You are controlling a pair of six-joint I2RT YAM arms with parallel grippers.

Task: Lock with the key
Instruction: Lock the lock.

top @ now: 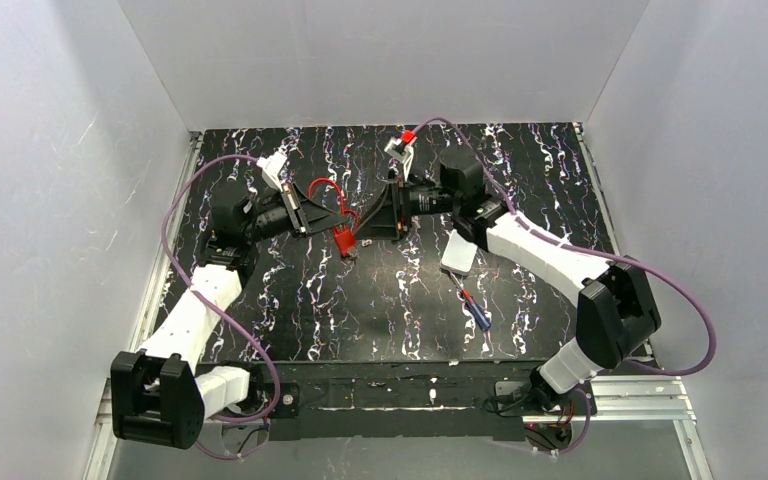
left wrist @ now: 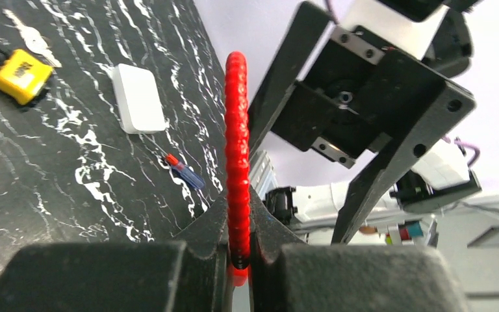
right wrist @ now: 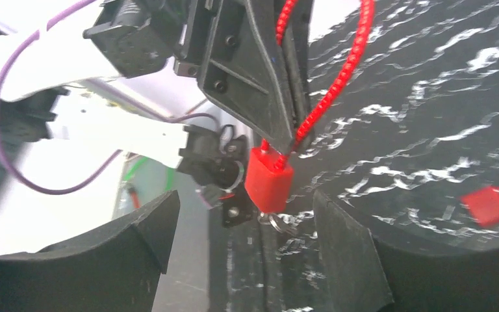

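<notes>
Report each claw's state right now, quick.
Left claw: closed, pinching the red cable.
Right claw: open, holding nothing; the red lock body hangs just in front of it.

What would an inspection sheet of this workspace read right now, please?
Surface: black tabletop with white veining.
Job's things: red padlock hangs above the table by its red cable; a metal ring shows under its body.
Clutter: white box, screwdriver, and yellow padlock with a key beside it, all lying on the surface.
End effectors: left end effector shut on the red cable; right end effector open, fingers either side of the padlock body, not touching.
Cables: purple cables loop along both arms.
Surroundings: white walls on three sides.
</notes>
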